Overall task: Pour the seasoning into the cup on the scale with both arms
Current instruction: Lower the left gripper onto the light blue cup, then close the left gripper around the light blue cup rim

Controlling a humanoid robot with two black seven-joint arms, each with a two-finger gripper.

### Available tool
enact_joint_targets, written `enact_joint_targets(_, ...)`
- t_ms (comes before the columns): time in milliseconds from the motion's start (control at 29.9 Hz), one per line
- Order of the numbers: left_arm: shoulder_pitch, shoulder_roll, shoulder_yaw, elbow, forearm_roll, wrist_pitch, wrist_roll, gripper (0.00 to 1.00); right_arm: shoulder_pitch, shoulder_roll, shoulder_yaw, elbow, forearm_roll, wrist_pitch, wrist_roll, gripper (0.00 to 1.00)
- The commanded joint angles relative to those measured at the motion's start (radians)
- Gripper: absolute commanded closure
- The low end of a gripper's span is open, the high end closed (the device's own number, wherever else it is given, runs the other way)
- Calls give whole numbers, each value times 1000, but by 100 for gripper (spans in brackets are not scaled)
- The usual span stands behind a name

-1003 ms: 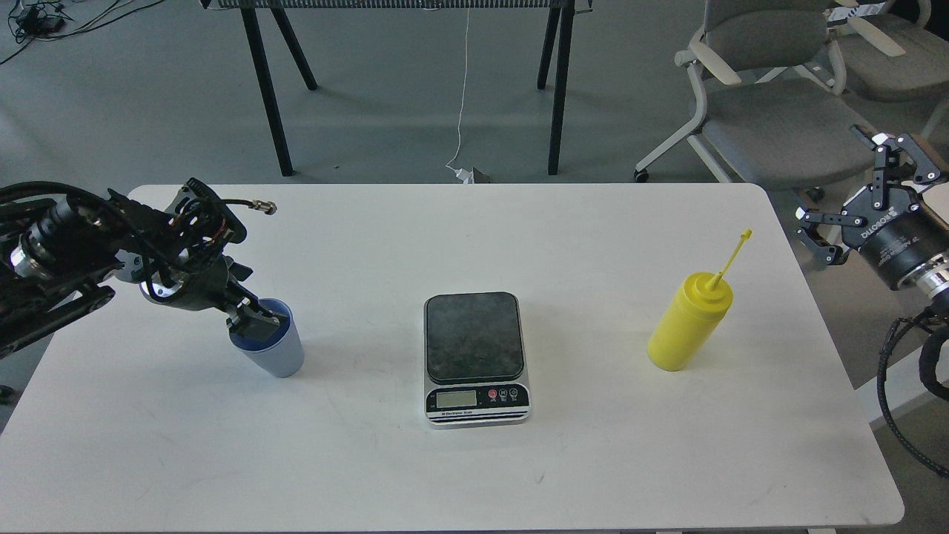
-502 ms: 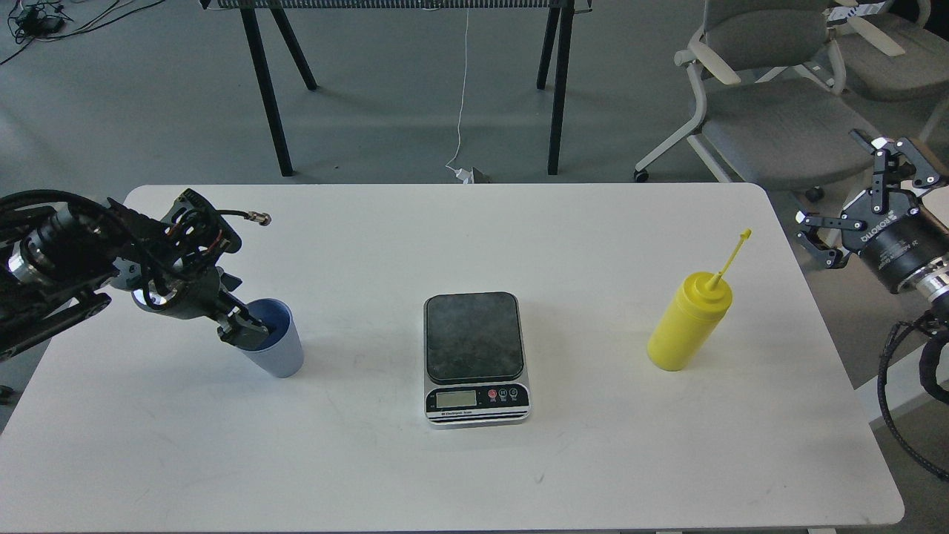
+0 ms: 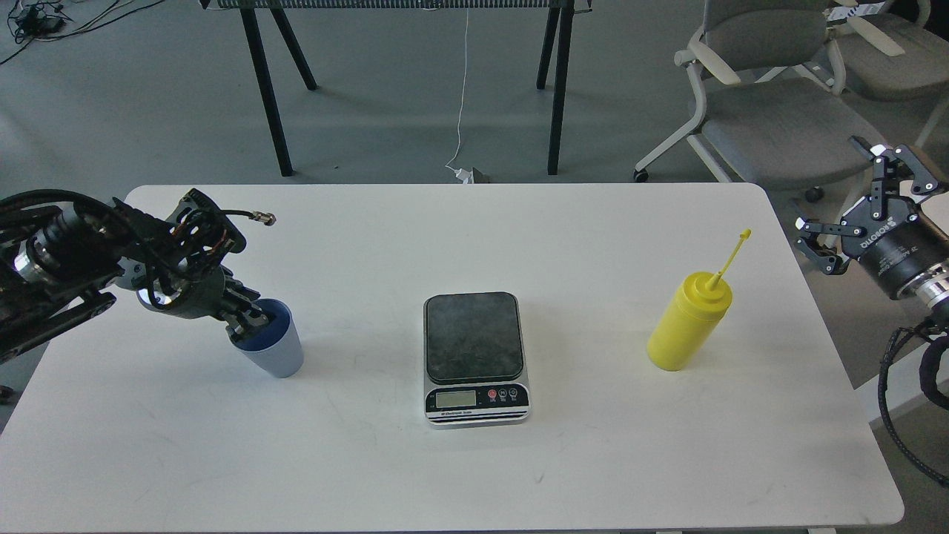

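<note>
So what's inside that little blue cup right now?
The tip of the left pincer reaches into the blue cup at its rim. The rest of the inside looks dark blue, and no contents show. The bottom under the pincer is hidden.

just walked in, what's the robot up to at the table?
The left pincer is at the rim of the small pale blue plastic cup, which stands on the white table left of the flat kitchen scale with the dark top plate. Whether it has gripped the rim I cannot tell. The scale's plate is bare. The right pincer hangs open off the table's right edge, apart from the upright tall yellow squeeze bottle.
</note>
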State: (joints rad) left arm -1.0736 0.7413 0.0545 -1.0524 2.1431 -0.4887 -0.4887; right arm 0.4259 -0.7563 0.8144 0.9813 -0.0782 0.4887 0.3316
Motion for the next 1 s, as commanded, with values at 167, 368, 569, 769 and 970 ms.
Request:
enact_joint_targets(167,6,-2,1,21,1,74,0,85,-6,0,0,-1,0,0,1,1)
enact_joint_targets(368,3,-8,1,35,-2,78,0,96,-7,0,0,-1,0,0,1,1)
enact_joint_targets(569,7,-3,1,35,-2,78,0,100,-7,0,0,-1,0,0,1,1)
enact_joint_targets(769,3,-3,1,38,-8,78,0,100,-9,0,0,-1,0,0,1,1)
enact_joint_targets(970,1,-3,1,43,-5,78,0,100,-12,0,0,-1,0,0,1,1)
